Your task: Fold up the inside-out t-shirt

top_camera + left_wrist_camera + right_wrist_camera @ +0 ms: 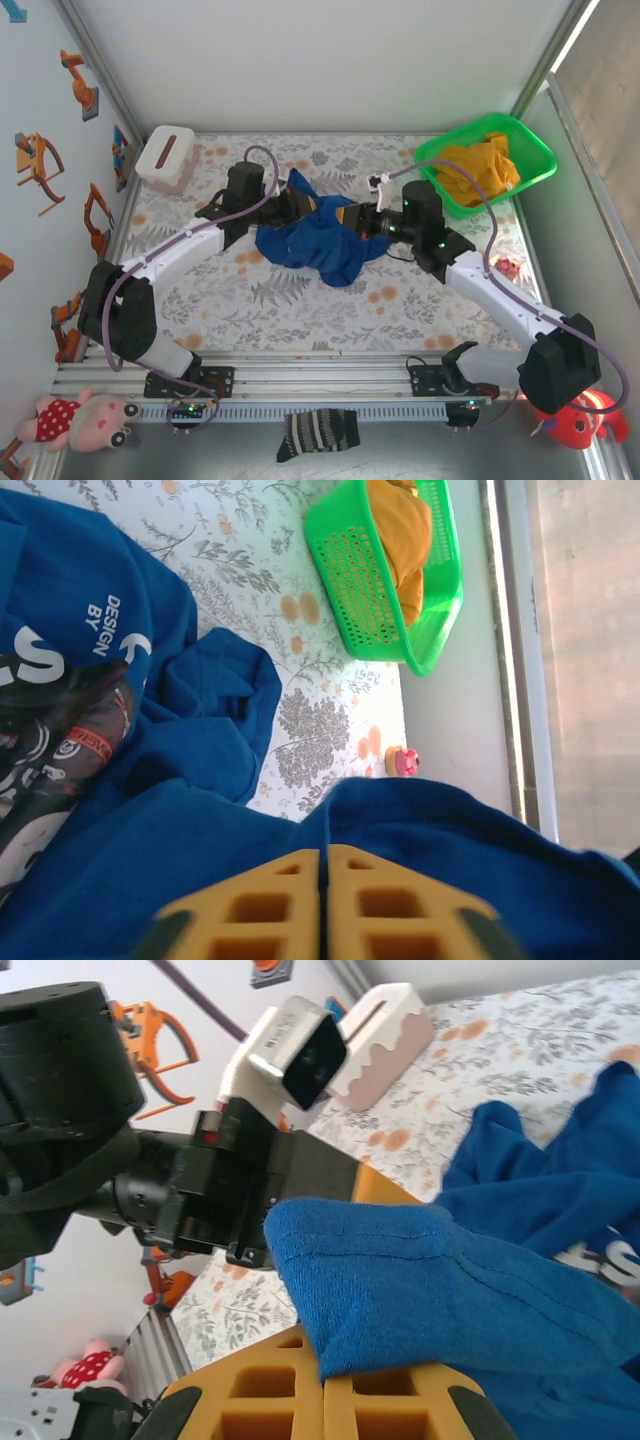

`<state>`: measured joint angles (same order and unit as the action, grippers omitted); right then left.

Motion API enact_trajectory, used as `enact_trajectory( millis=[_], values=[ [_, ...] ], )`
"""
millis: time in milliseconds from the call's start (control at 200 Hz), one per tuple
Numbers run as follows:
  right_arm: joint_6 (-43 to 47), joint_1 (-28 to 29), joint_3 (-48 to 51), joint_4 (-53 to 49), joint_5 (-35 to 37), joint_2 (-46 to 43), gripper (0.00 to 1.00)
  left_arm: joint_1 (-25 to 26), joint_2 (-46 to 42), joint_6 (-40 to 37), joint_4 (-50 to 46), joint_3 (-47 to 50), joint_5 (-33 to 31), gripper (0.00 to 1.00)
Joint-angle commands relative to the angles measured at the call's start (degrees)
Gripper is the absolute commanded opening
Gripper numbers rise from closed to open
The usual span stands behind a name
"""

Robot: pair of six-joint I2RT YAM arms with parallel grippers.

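The inside-out t-shirt (318, 242) is royal blue and lies bunched in the middle of the floral table, partly lifted between the two arms. My left gripper (297, 207) is shut on its cloth from the left. In the left wrist view the yellow fingers (270, 900) meet at the gripper (323, 865), with the t-shirt (200, 840) pinched between them and white lettering (105, 625) showing. My right gripper (345, 217) is shut on a stitched hem from the right. In the right wrist view the gripper (323, 1372) clamps the t-shirt (420, 1290), and the left arm's black wrist (200, 1200) is just beyond.
A green basket (528, 172) holding a yellow-orange garment (480, 165) stands at the back right, also in the left wrist view (350, 580). A white box (165, 155) sits back left. A small pink toy (508, 265) lies near the right edge. A striped sock (318, 435) hangs on the front rail.
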<state>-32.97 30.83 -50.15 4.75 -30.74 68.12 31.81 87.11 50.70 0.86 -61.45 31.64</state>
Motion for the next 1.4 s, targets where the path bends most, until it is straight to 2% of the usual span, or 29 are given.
enact_trajectory(
  millis=[0, 175, 255, 330, 521, 776, 976, 991, 1001, 1016, 1292, 1352, 1392],
  values=[
    [0.6, -1.0, 2.2, -6.2, 4.4, -3.5, 0.0, -0.1, -2.8, 1.5, 7.5, 1.1, 0.6, 0.0],
    [0.1, -1.1, 7.6, -17.7, 13.4, -6.5, 0.0, 0.4, -6.8, -1.1, 9.1, 2.2, -0.6, 0.0],
    [-0.9, -1.1, 9.2, -20.1, 16.5, -7.7, 0.33, 0.8, -8.1, -2.1, 10.5, 3.1, -0.5, 0.0],
    [-1.2, -1.1, 9.2, -20.9, 16.9, -8.7, 0.42, 1.1, -8.8, -3.3, 11.3, 3.7, -0.4, 0.0],
    [0.5, -1.1, 3.8, -21.4, 14.2, -7.9, 0.48, 1.6, -9.6, -5.0, 11.1, 3.9, 0.2, 0.0],
    [5.4, -0.9, -6.4, -19.4, 7.6, 0.3, 0.55, 2.3, -9.9, -5.1, 11.0, 3.0, 0.6, 0.0],
    [7.4, 2.5, -11.7, -16.8, 5.4, 5.8, 0.57, 2.8, -9.9, -5.4, 9.8, 1.5, 0.3, 0.0],
    [7.5, 2.7, -12.0, -16.6, 5.4, 6.1, 0.59, 2.9, -9.8, -5.4, 9.8, 1.4, 0.3, 0.0],
    [7.6, 2.8, -12.2, -16.5, 5.5, 6.3, 0.64, 2.9, -9.8, -5.4, 9.7, 1.3, 0.3, 0.0],
    [7.8, 2.9, -12.6, -16.4, 5.6, 6.7, 0.67, 2.9, -9.7, -5.4, 9.6, 1.2, 0.3, 0.0],
    [9.3, 4.4, -18.9, -14.6, 2.6, 14.1, 0.68, 3.3, -9.9, -5.4, 8.6, 0.0, 0.4, 0.0],
    [9.2, 4.7, -19.0, -13.7, 0.9, 15.4, 0.61, 3.3, -9.8, -5.3, 8.4, -0.3, 0.3, 0.0],
    [8.9, 4.8, -18.8, -13.0, -0.5, 16.0, 0.49, 3.3, -9.6, -5.2, 8.0, -0.7, 0.2, 0.0]
  ],
)
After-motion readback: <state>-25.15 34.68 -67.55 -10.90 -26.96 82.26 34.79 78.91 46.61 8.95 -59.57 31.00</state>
